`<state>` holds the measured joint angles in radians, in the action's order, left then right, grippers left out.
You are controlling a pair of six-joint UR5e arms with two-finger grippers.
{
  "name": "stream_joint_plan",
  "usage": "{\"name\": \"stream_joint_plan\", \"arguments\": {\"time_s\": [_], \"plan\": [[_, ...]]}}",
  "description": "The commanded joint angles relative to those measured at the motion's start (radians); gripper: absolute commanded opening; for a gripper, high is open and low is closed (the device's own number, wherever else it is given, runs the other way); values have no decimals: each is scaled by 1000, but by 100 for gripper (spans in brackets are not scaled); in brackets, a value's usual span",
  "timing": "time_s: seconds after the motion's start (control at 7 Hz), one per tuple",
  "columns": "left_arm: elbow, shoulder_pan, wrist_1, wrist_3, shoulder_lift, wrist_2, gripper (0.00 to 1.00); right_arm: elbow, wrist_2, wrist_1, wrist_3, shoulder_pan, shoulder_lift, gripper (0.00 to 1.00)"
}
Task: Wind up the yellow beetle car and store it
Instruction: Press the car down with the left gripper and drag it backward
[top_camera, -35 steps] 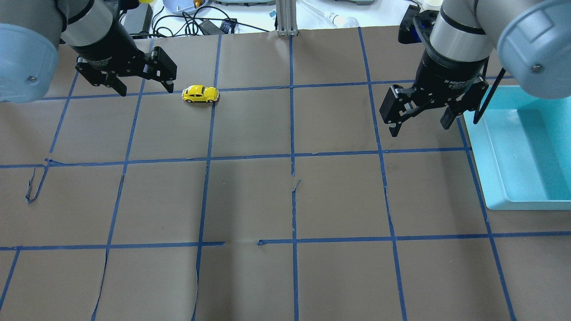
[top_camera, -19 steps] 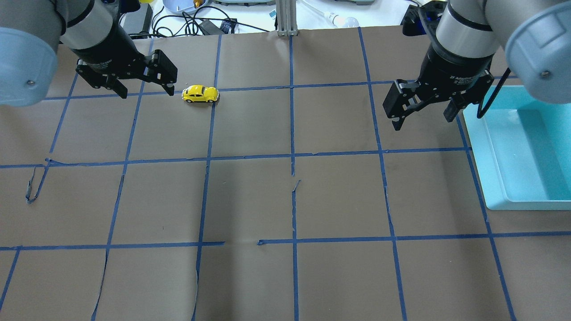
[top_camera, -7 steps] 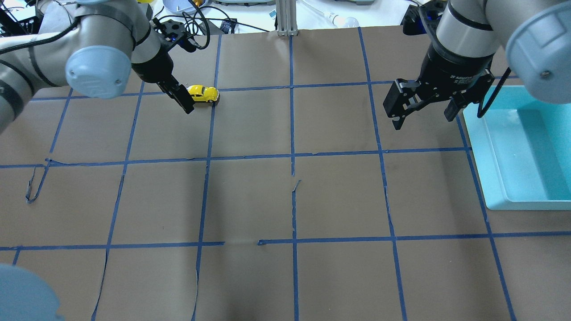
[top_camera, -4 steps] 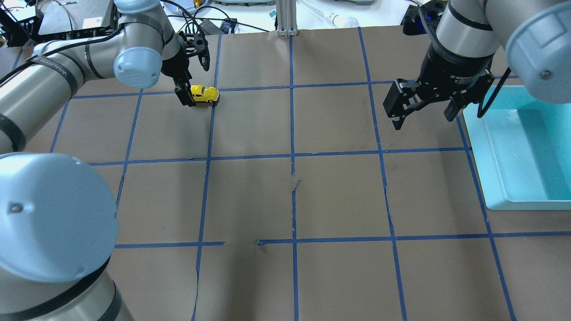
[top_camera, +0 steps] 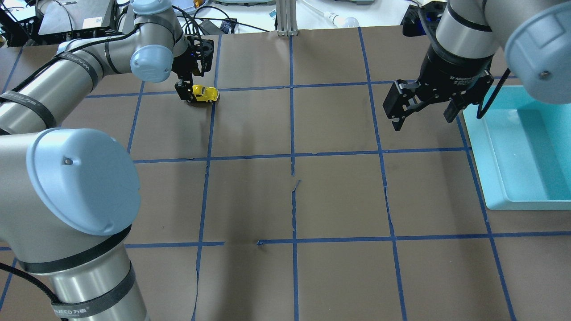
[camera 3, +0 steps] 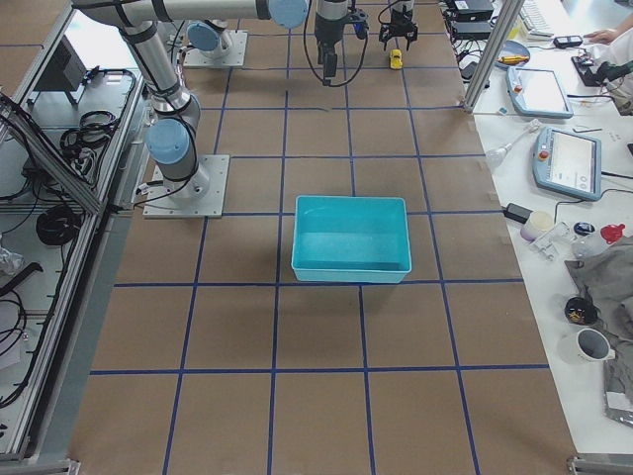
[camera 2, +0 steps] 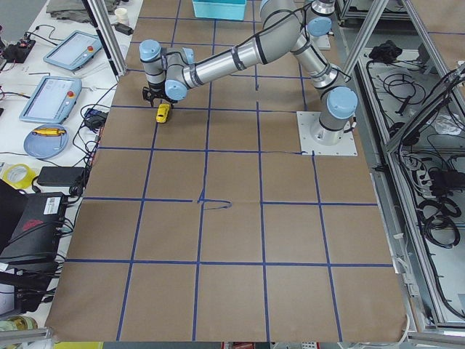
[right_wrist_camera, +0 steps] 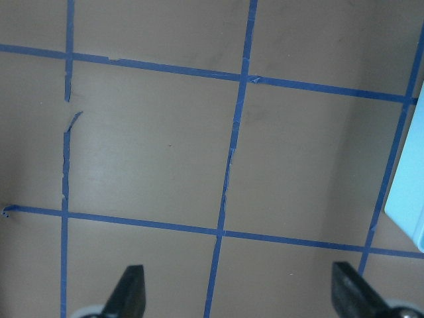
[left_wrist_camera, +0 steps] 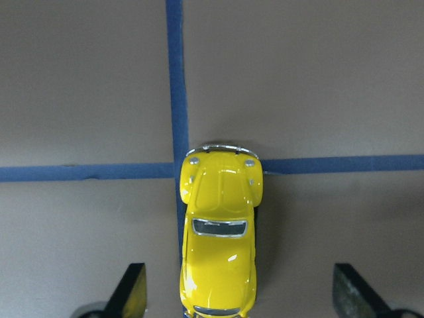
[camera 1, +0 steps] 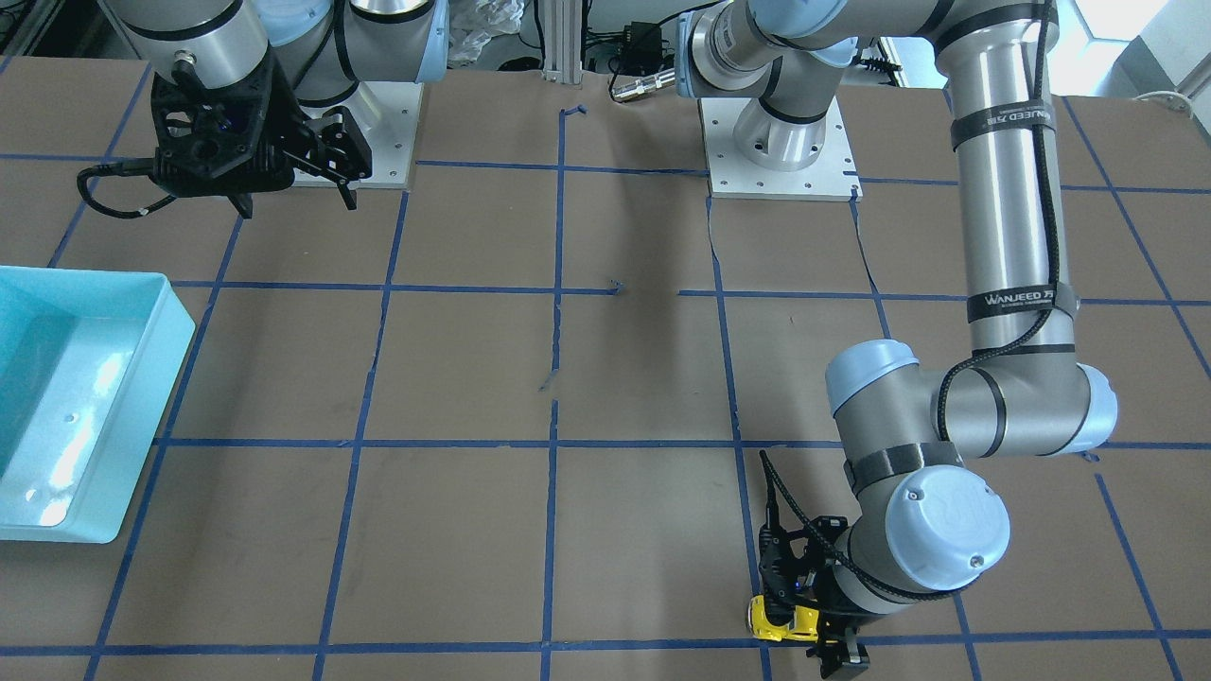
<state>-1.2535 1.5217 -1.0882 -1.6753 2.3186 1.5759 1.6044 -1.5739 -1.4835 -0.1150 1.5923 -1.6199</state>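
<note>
The yellow beetle car [top_camera: 206, 93] stands on the brown paper at a blue tape crossing, far left. My left gripper [top_camera: 192, 89] is open and low over it. In the left wrist view the car [left_wrist_camera: 218, 252] sits between the two fingertips [left_wrist_camera: 132, 291], its rear end level with them, with a gap on each side. The car [camera 1: 771, 619] and left gripper [camera 1: 804, 615] also show in the front view. My right gripper [top_camera: 421, 121] is open and empty, hovering above the table next to the blue bin [top_camera: 490, 178].
The light-blue bin [camera 1: 180, 322] lies on the table's right part and looks empty. Blue tape lines grid the brown paper, with small tears in places. Cables, a plate and gear lie past the far edge [top_camera: 196, 22].
My left arm has swung in and lowered, turning the gripper so that its fingers now straddle the car's rear. The car and the right arm have not moved.
</note>
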Motion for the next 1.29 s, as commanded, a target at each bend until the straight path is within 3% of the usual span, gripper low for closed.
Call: {"name": "stream_joint_plan", "arguments": {"time_s": [0.0, 0.43, 0.57, 0.71, 0.86, 1.0, 1.14], "plan": [[11, 0, 4, 20, 19, -1, 98, 0, -2, 2, 0, 0, 0, 100], [28, 0, 7, 20, 50, 0, 95, 0, 0, 0, 0, 0, 0, 100], [25, 0, 7, 20, 48, 1, 82, 0, 0, 0, 0, 0, 0, 100], [22, 0, 8, 16, 44, 7, 59, 0, 0, 0, 0, 0, 0, 100], [19, 0, 10, 9, 36, 7, 29, 0, 0, 0, 0, 2, 2, 100], [17, 2, 11, 11, 38, 7, 8, 0, -2, 0, 0, 0, 0, 100], [14, 2, 28, 11, 41, 7, 0, 0, -2, 0, 0, 0, 0, 100]]}}
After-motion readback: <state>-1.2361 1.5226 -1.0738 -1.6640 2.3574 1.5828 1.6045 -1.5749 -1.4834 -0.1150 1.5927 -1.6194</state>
